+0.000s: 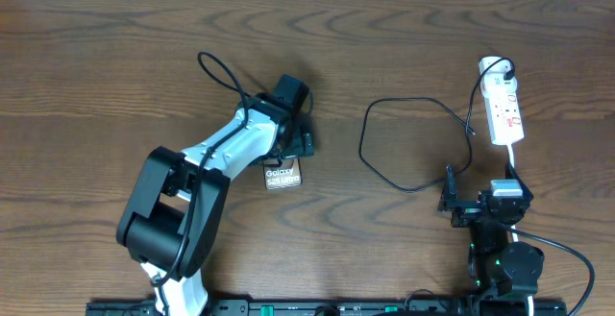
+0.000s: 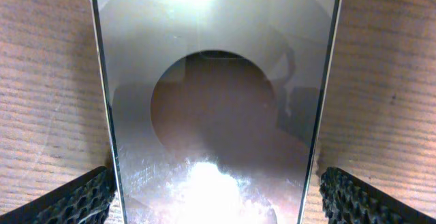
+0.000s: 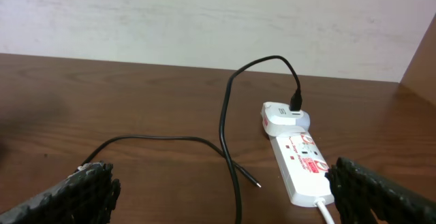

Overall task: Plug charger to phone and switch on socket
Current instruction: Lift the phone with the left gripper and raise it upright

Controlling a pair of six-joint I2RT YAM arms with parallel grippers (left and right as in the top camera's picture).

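- Wooden table (image 1: 96, 66): left of centre, the phone (image 1: 282, 175) lies flat, lettering up.
- Left gripper (image 2: 218, 193) hangs over it, jaws spread wide, pads (image 2: 75, 197) just beside its long edges, gripping nothing.
- Black charger (image 3: 222, 115) loops right of centre; its tip (image 3: 257, 183) lies loose on the wood.
- Right gripper (image 3: 228, 197), by the near edge, gapes empty.
- Socket (image 1: 505, 114) sits towards the far right corner, a white plug (image 1: 495, 66) at its far end.

Glossy phone (image 2: 218, 115) on wood table (image 2: 41, 81) — left claw (image 2: 218, 203) wide apart, black fingertips (image 2: 75, 200) beside either edge.
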